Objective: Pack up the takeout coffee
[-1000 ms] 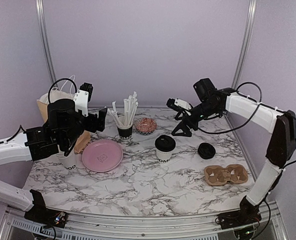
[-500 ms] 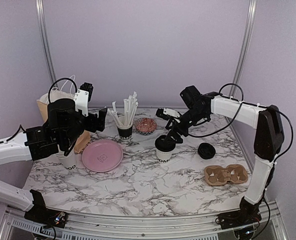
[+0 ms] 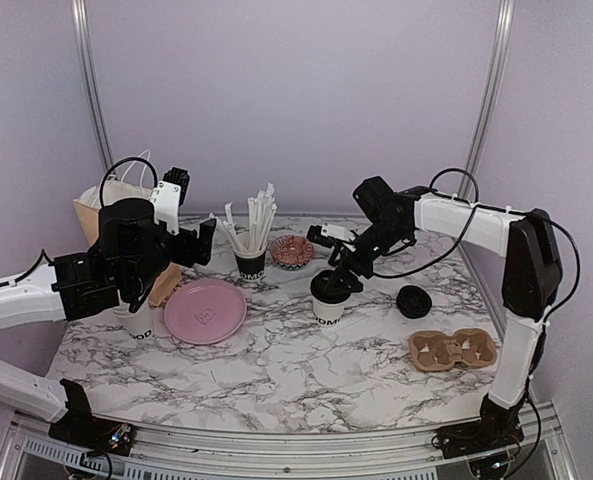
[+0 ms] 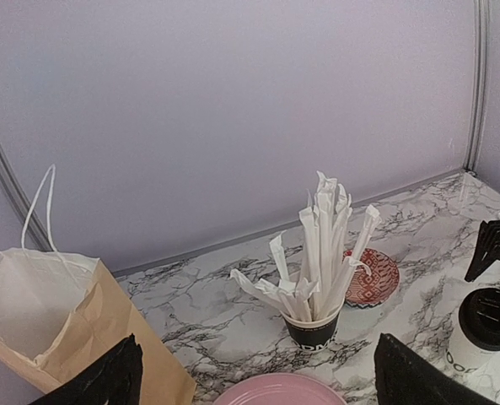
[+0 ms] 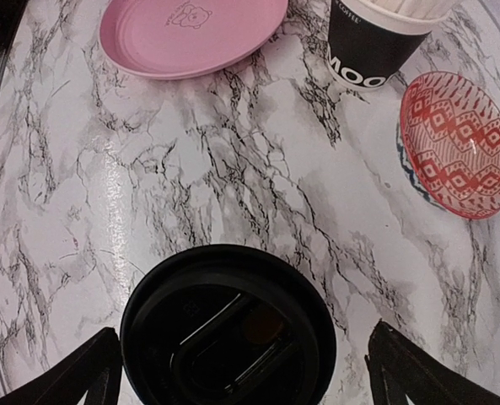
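The takeout coffee (image 3: 327, 300), a white paper cup with a black lid (image 5: 228, 329), stands upright mid-table. My right gripper (image 3: 340, 270) hovers just above it, open. In the right wrist view its fingertips (image 5: 94, 371) flank the lid without touching it. The same cup shows at the right edge of the left wrist view (image 4: 483, 333). My left gripper (image 3: 198, 243) is open and empty, held in the air over the table's left side near the brown paper bag (image 3: 101, 215), which stands open.
A pink plate (image 3: 204, 310) lies left of centre. Behind it are a black cup of white straws (image 3: 250, 252) and a red patterned dish (image 3: 291, 250). A loose black lid (image 3: 413, 300) and a cardboard cup carrier (image 3: 454, 348) sit right. A white cup (image 3: 139, 322) stands under my left arm.
My right arm has swung left and down, from the back right of the table to just over the coffee's lid, still open. The left arm has stayed put.
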Controlling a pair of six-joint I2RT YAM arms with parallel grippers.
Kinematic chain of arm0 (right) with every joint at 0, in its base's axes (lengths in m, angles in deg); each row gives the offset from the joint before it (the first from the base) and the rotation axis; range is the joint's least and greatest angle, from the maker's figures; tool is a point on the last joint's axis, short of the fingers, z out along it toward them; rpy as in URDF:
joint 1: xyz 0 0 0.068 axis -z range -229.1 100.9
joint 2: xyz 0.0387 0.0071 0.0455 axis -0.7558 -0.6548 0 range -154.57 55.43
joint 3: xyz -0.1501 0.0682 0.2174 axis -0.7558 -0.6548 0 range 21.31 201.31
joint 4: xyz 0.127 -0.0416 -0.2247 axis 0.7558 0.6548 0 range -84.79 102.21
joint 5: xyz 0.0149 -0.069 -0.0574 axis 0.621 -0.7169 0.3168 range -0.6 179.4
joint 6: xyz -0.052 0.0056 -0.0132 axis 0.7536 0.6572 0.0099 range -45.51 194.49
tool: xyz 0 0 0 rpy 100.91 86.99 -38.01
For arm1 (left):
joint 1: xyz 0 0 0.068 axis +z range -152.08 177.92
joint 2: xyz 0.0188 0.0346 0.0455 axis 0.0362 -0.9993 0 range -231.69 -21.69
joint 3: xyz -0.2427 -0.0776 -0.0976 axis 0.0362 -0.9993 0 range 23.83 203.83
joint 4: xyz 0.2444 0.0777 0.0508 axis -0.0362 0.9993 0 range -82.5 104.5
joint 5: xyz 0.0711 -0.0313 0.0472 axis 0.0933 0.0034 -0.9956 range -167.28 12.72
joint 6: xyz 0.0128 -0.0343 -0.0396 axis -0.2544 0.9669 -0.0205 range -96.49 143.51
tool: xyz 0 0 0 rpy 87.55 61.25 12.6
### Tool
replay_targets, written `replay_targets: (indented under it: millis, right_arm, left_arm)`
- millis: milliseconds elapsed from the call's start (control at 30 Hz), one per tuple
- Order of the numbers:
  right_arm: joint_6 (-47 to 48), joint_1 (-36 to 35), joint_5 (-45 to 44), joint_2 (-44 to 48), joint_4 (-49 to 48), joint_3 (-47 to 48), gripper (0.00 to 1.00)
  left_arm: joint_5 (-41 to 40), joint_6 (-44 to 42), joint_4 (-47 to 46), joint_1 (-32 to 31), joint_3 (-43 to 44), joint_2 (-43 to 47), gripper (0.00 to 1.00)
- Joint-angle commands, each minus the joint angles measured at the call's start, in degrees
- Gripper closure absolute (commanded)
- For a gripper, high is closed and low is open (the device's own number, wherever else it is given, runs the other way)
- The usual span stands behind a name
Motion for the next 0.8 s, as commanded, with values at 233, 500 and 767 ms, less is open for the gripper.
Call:
replay_targets:
  millis: [233,500,767]
  right_arm:
    - [-0.1,-1.7,-4.1,-1.1,-0.1,0.2,0.08]
    - [0.2,-1.8,-5.7,-1.4,0.8,-0.5,0.08]
    - [-0.7,-1.3,-5.9,-0.3,1.5,1.0,0.19]
  left_arm:
    - [0.5,-0.1,1.2,0.3,2.4,-1.0,0.04]
    - [0.7,-0.2,1.3,0.3,2.5,-1.2,0.04]
    - [0.9,-0.1,1.4,0.3,2.6,-1.3,0.04]
